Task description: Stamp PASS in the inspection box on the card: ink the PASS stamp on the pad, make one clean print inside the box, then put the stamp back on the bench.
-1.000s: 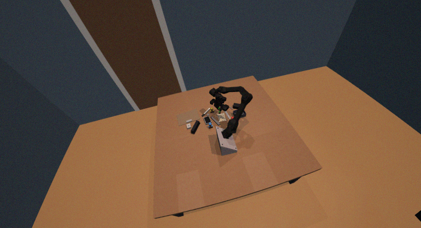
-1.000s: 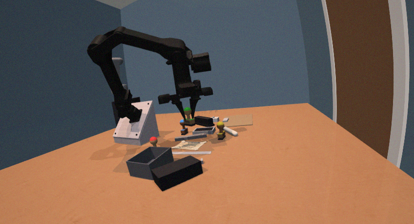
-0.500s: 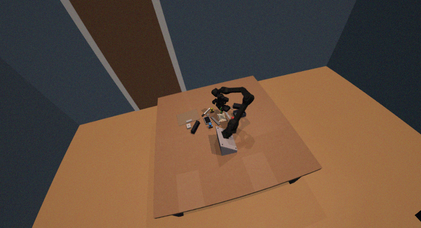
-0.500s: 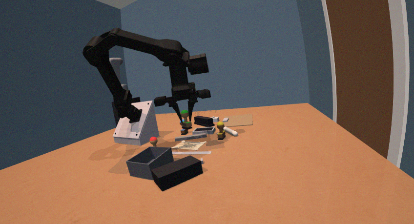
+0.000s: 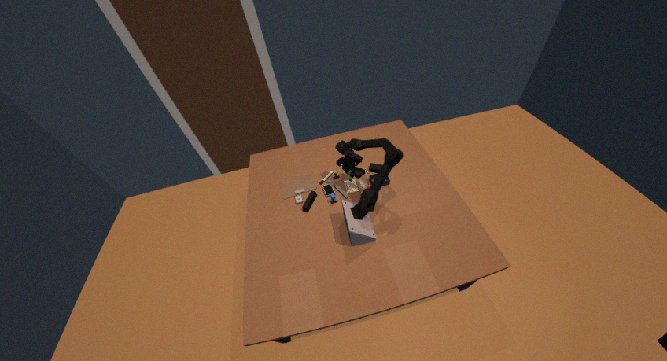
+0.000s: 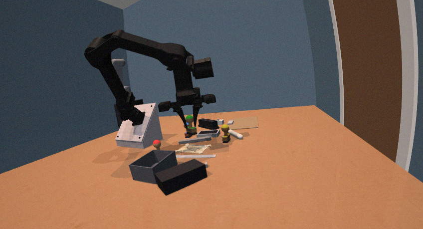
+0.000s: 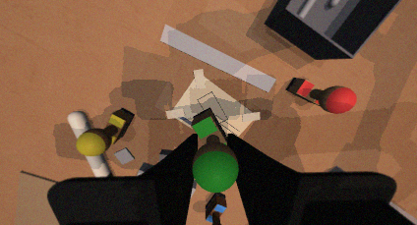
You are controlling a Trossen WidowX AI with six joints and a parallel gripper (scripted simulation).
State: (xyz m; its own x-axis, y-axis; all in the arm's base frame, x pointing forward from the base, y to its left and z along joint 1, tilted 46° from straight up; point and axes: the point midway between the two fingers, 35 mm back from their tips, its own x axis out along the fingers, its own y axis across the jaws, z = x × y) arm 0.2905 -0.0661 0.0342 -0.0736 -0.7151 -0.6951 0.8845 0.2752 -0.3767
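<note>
My gripper (image 5: 350, 174) (image 6: 191, 125) (image 7: 212, 139) is shut on the green-knobbed stamp (image 6: 189, 117) (image 7: 215, 170), held upright above the bench. In the wrist view the stamp's block overlaps the lower edge of the card (image 5: 351, 186) (image 6: 192, 149) (image 7: 197, 93). The card is cream, taped at its corners, and a thin box outline (image 7: 205, 95) shows just beyond the block. The dark ink pad (image 5: 328, 189) (image 6: 208, 133) lies beside the card, mostly hidden by my fingers in the wrist view. The stamp's underside and lettering are not visible.
A red stamp (image 6: 156, 143) (image 7: 338, 99), yellow stamp (image 6: 225, 127) (image 7: 91, 143) and blue stamp (image 5: 333, 197) (image 7: 216, 208) stand around the card. A pale strip (image 7: 216, 58), grey bar (image 6: 194, 140), white marker (image 6: 235, 134), open bin (image 6: 140, 172) and black block (image 6: 181, 176) lie nearby.
</note>
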